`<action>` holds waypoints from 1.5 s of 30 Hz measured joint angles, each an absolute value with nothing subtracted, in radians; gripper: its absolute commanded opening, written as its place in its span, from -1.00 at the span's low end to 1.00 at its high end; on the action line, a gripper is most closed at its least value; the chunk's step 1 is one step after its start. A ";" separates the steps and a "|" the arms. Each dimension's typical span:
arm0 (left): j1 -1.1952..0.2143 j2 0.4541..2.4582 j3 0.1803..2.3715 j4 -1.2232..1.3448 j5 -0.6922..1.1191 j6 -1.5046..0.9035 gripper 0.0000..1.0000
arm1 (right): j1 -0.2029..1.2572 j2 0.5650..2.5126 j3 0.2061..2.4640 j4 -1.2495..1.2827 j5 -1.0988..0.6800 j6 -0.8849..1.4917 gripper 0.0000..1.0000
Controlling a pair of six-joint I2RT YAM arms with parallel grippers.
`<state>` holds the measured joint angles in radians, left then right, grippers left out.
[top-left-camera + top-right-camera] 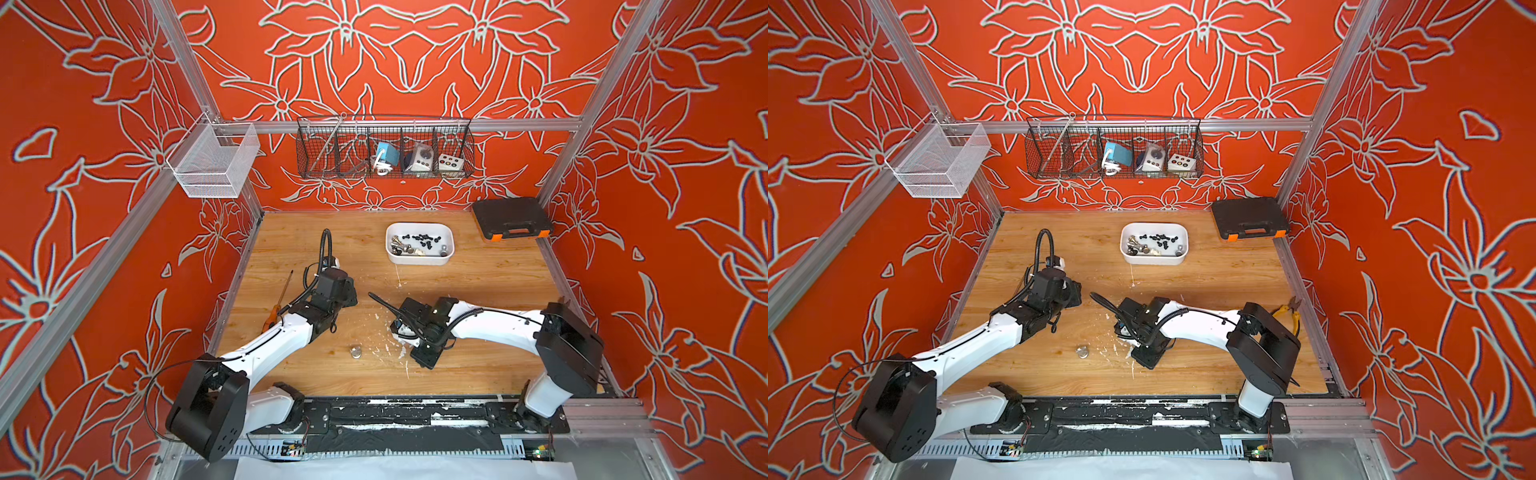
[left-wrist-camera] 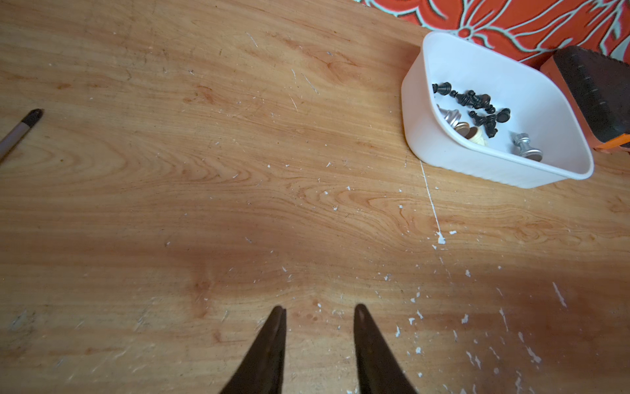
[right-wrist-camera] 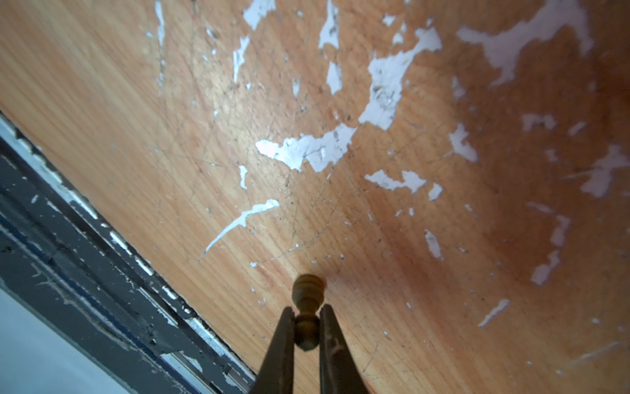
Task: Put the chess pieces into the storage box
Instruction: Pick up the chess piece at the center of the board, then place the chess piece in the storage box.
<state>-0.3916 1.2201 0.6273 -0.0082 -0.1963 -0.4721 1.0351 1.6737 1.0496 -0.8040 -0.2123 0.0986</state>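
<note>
Right fingers [image 3: 281,341]: drawn in narrow, clamped on the waist of a gold piece [image 3: 308,290]. Its ringed end sticks out past the tips toward the desk [image 3: 170,136]. We cannot tell whether that end touches the wood. The veneer around it is scratched and chipped white.

Left fingers [image 2: 269,344]: a modest gap between the tips, nothing in it, bare desk beneath. They hang over the left middle of the desk.

In both top views the right wrist covers its own fingers, low over the near middle. Just left of it, apart, a silver piece [image 1: 356,351] sits alone on the wood.

Storage box [image 1: 419,261]: far centre, upright. Inside we see chess pieces [image 2: 477,102]: small black ones clustered at the middle, silver, gold and cream ones in the left part, and one more silver to the right.

Screwdriver [image 1: 282,297] lies along the left edge, beside the left arm. Pliers [image 1: 1289,311] lie at the right edge, behind the right arm. Black case [image 1: 511,216] sits closed in the far right corner, near the box. A wire basket [image 1: 384,149] hangs on the back wall.
</note>
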 measured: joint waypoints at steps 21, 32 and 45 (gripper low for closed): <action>-0.392 1.220 0.651 -0.014 -0.184 -0.451 -0.31 | 0.916 1.586 1.142 -0.795 -0.231 0.080 -0.89; -0.392 1.220 0.701 -0.013 -0.159 -0.438 -0.31 | 0.575 1.654 1.423 -0.655 -0.265 0.046 -0.91; -0.390 1.235 0.712 -0.014 -0.112 -0.438 -0.31 | 0.361 1.989 1.650 -0.506 -0.215 0.126 -0.90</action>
